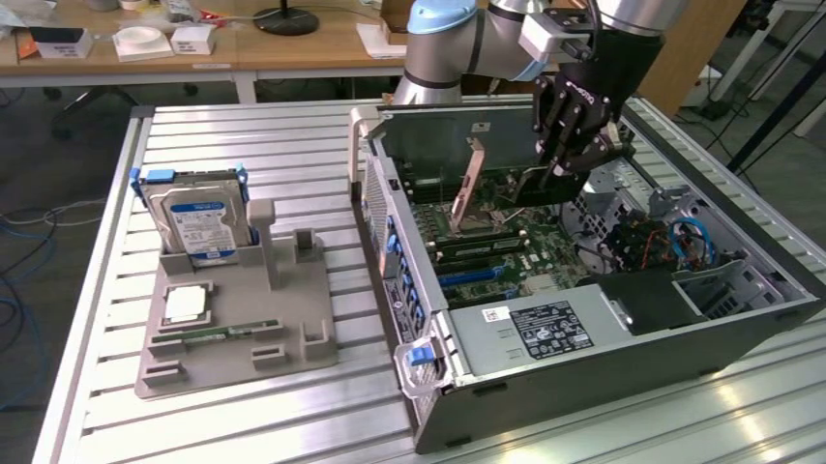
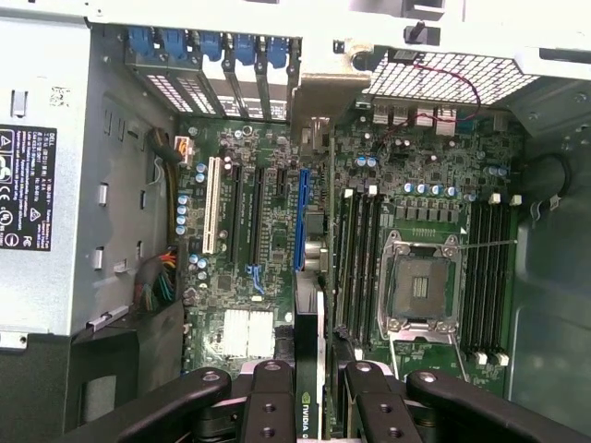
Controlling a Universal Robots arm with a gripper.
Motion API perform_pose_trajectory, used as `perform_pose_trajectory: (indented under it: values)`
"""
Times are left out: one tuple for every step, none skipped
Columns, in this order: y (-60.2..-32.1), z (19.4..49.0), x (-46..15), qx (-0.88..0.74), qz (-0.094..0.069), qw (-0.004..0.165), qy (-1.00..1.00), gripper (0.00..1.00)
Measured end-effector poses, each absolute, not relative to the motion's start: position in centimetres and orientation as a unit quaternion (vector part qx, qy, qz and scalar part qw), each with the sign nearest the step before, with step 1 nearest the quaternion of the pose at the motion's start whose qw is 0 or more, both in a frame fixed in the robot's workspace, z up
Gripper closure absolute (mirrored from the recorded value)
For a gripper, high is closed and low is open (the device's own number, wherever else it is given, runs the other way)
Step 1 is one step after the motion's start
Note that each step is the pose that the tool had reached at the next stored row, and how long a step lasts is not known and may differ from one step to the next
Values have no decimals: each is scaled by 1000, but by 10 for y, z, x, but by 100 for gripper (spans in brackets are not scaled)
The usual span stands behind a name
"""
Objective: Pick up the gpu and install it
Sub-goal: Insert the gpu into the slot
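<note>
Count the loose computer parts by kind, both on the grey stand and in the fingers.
Hard drive: 1
Memory stick: 1
Square silver part: 1
Gpu, held between the fingers: 1
Total: 4

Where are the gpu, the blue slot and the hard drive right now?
gpu (image 2: 307,415), wrist view, on its logo-marked edge.
blue slot (image 2: 302,217), wrist view, middle of its length.
hard drive (image 1: 200,227), exterior view, on its blue-white label.
</note>
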State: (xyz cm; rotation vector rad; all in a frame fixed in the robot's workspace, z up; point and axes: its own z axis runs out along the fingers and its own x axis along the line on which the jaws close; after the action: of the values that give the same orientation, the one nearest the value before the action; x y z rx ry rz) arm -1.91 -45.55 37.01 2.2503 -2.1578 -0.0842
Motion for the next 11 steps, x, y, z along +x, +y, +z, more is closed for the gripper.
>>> perform_pose_trajectory:
  values:
    - [-456,370,-19,721,-27,11,-692,74]
    - [-456,370,-19,721,-27,11,-692,74]
    - [-456,370,-19,722,-27,11,-692,74]
    - [-456,369,-19,722,-27,11,-692,74]
    - [-456,369,-19,722,-27,11,-692,74]
    - [-456,369,-19,721,-27,11,-692,74]
    - [-456,368,-19,721,-27,11,-692,74]
    - [-456,368,-19,721,-27,11,-692,74]
    - [-456,368,-19,721,-27,11,-692,74]
    - [-456,367,-19,721,-27,11,-692,74]
    - [-456,367,-19,721,-27,11,-692,74]
